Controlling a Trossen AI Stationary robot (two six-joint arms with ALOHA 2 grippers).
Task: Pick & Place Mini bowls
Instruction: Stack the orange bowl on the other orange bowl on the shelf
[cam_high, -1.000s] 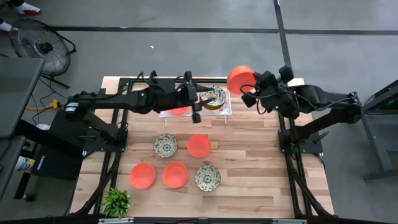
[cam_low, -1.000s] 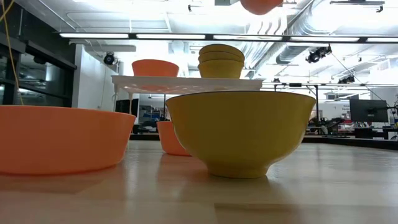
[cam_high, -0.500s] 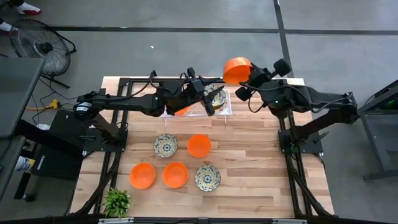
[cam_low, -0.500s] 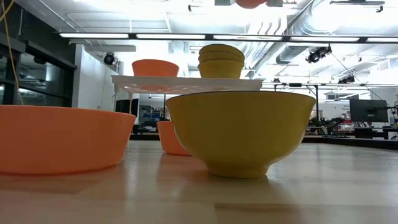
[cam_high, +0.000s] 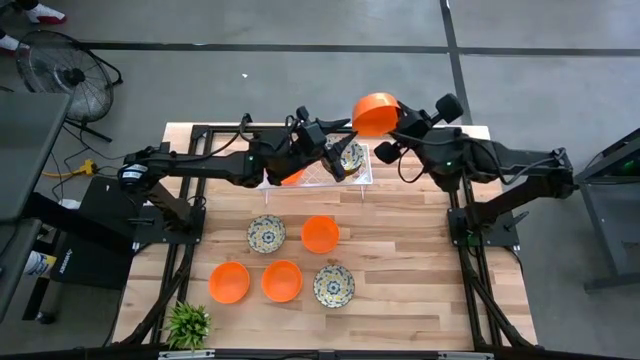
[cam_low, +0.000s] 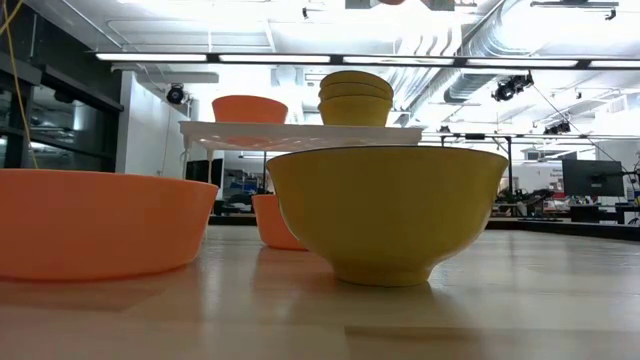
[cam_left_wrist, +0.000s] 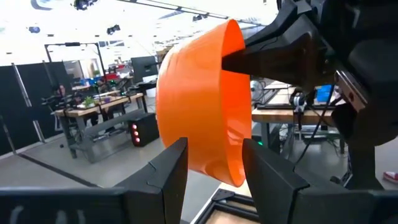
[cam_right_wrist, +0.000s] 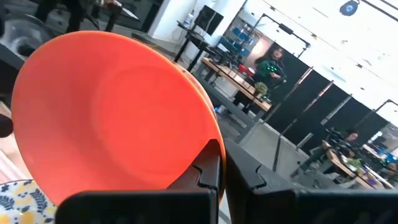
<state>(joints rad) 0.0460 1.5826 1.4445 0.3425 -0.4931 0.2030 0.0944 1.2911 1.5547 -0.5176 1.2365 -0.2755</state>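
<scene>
High view: right gripper (cam_high: 398, 124) carries an orange bowl (cam_high: 375, 113) aloft near the white tray (cam_high: 362, 172), w/ left gripper (cam_high: 335, 152) reaching toward it.

Left wrist: its fingers apart, bowl just ahead.

Right wrist: fingers pinched on the rim. Bowl looks light, stiff, glossy, prob. slippery; rim is the best hold.

near: yellow bowl (cam_low: 388, 210) | orange bowl (cam_low: 98, 220) | behind: tray (cam_low: 300, 135), 3 stacked bowls (cam_low: 356, 98)
</scene>
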